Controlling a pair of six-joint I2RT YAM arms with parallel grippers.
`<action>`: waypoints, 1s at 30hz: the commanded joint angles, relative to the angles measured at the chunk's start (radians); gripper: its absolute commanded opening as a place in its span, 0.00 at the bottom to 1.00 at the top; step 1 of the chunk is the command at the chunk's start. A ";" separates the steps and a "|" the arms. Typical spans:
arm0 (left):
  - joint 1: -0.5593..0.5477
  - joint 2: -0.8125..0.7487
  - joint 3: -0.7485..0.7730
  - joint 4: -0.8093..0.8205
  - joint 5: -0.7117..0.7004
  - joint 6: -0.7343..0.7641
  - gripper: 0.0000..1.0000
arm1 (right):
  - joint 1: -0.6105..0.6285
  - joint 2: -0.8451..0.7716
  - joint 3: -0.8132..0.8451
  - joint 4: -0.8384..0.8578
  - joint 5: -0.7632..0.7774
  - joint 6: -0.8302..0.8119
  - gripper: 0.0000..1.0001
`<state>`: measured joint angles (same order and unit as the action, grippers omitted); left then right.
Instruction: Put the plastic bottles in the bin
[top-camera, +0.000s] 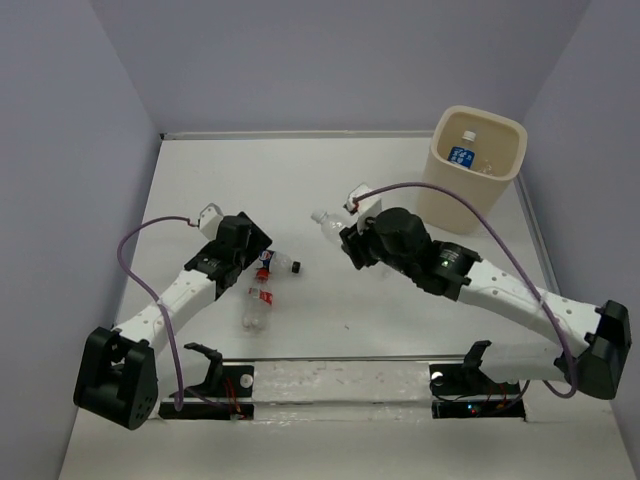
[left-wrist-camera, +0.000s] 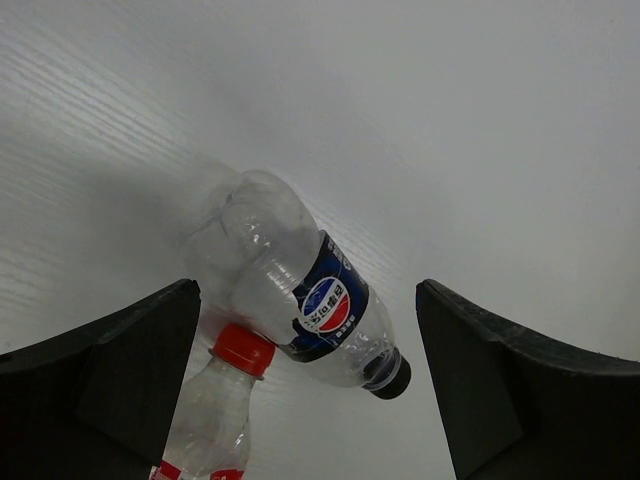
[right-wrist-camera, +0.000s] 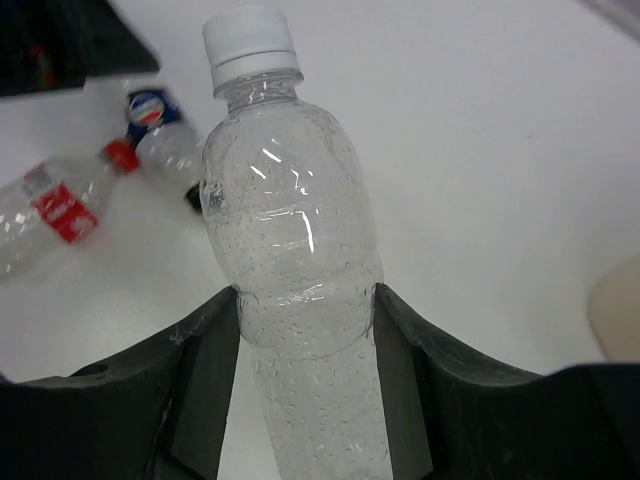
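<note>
Right fingers (right-wrist-camera: 205, 390) pinching the white-capped bottle (right-wrist-camera: 290, 250) at mid-body, its waist looking slightly squeezed; clear thin plastic, beaded with droplets. Carry step in hand, I judge: next move is calling for a swing back-right over the bin (top-camera: 440, 190), then release. Left fingers (left-wrist-camera: 110, 380) hanging spread wide over two bottles lying on the worktop (left-wrist-camera: 500, 120): blue-labelled bottle (left-wrist-camera: 320, 300), dark cap, and red-capped bottle (left-wrist-camera: 215, 410) seemingly touching it. Round bodies, likely rolling when nudged. Farthest, the bin standing upright, cream, smooth tapering walls, already holding one bottle (top-camera: 465, 150).

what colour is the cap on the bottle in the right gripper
White cap on the clear bottle, best seen in the right wrist view.
</note>
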<state>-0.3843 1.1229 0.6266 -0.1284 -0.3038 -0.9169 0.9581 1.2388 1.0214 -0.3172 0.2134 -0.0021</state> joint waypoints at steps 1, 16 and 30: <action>0.004 -0.008 -0.039 0.019 -0.041 -0.051 0.99 | -0.053 -0.094 0.129 0.114 0.323 -0.014 0.33; 0.009 0.106 -0.041 0.113 -0.090 -0.050 0.99 | -0.804 0.008 0.276 0.794 -0.011 -0.090 0.31; 0.012 0.184 -0.044 0.167 -0.081 -0.056 0.99 | -1.015 0.102 0.220 0.692 -0.238 0.247 0.91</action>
<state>-0.3775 1.3029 0.5945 -0.0040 -0.3584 -0.9562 -0.0643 1.4158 1.2236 0.3672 0.0265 0.1883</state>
